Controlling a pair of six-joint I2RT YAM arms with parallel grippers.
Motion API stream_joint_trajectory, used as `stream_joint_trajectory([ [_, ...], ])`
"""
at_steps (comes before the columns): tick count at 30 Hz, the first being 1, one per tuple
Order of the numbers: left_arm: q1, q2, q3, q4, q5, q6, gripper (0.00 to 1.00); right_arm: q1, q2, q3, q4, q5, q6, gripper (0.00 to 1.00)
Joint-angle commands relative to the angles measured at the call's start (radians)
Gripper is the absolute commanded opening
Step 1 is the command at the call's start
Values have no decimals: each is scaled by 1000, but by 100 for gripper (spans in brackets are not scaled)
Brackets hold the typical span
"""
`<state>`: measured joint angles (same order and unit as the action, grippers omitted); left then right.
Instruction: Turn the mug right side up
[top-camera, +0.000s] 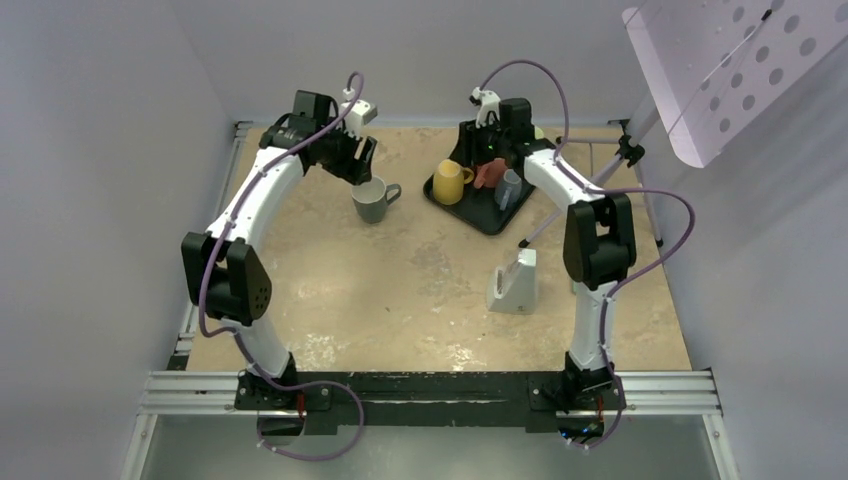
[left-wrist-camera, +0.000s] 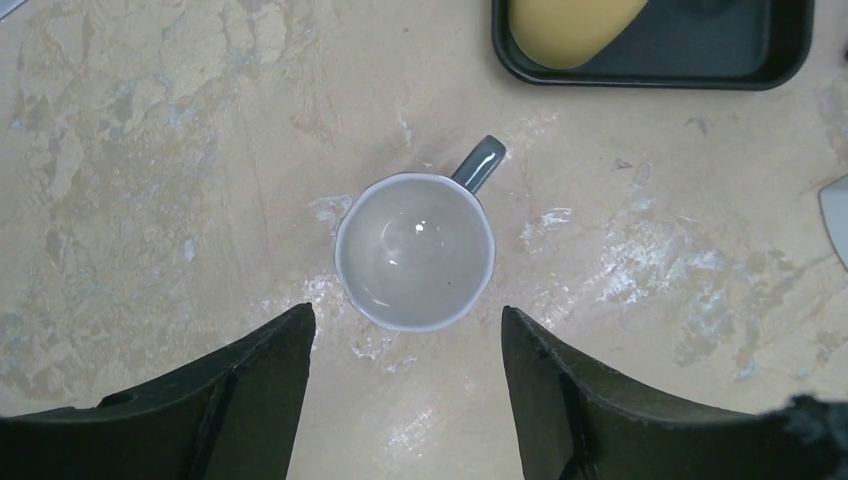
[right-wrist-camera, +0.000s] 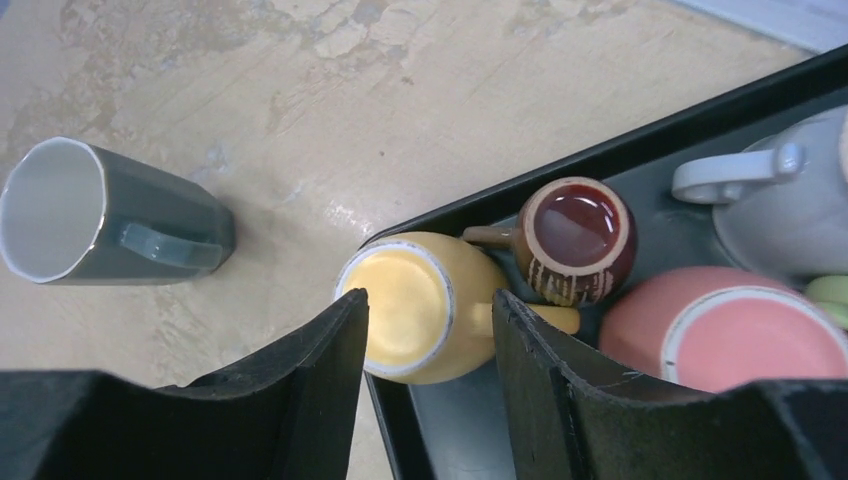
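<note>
A grey mug (top-camera: 371, 200) (left-wrist-camera: 415, 250) (right-wrist-camera: 110, 225) stands upright on the table, mouth up, with its handle toward the tray. My left gripper (top-camera: 357, 166) (left-wrist-camera: 406, 311) hovers just above it. That gripper is open and holds nothing; its fingers are clear of the rim. My right gripper (top-camera: 479, 158) (right-wrist-camera: 430, 297) is open above a yellow mug (top-camera: 450, 182) (right-wrist-camera: 405, 290) that sits bottom up in the black tray (top-camera: 492, 216) (right-wrist-camera: 600, 160). One finger stands over each side of that mug, and I see no grip.
The tray also holds a brown mug (right-wrist-camera: 580, 235), a pink mug (right-wrist-camera: 720, 335) and a white mug (right-wrist-camera: 790, 200). A white wedge-shaped stand (top-camera: 515, 282) sits on the table in front of the right arm. A perforated panel (top-camera: 730, 70) hangs at the upper right.
</note>
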<state>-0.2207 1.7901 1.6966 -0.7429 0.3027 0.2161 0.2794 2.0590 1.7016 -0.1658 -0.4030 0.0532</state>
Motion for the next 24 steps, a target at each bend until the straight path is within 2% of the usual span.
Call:
stream_joint_trajectory([
  [1,6,-84,-35,-11,50,-38,72,1,31,55,12,-57,117,52],
  [8,6,-102,-74,5,37,-55,72,2,25,-44,64,-108,171,50],
  [17,6,-95,-69,7,35,-63,72,9,-144,-282,127,-148,204,49],
  [21,6,-93,-68,6,37,-65,72,20,-220,-355,76,-108,147,49],
  [24,6,-91,-69,1,40,-64,72,21,-254,-358,0,14,77,49],
])
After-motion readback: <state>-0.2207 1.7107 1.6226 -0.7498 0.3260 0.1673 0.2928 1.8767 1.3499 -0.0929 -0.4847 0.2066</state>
